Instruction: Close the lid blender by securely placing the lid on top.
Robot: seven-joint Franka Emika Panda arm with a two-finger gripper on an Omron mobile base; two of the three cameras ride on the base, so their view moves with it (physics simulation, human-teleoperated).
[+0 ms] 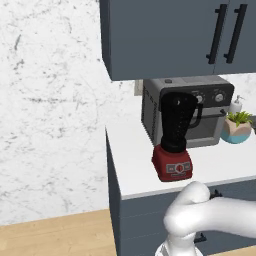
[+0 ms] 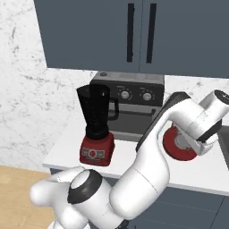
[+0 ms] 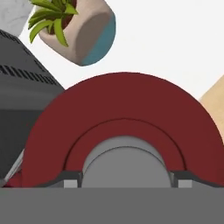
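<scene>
While the blender (image 2: pixel 95 129) stands open, the end effector (image 2: pixel 193 145) (tilted) holds the lid (image 2: pixel 178 145).

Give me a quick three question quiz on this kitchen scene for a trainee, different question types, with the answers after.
1. True or false: the lid sits on the blender.
2. What stands directly behind the blender? A toaster oven, B sink, C kettle.
3. Fill in: the potted plant stands on the ____.

Key: 1 false, the jar mouth is open and the lid is at the gripper. 2 A, the toaster oven. 3 counter.
</scene>
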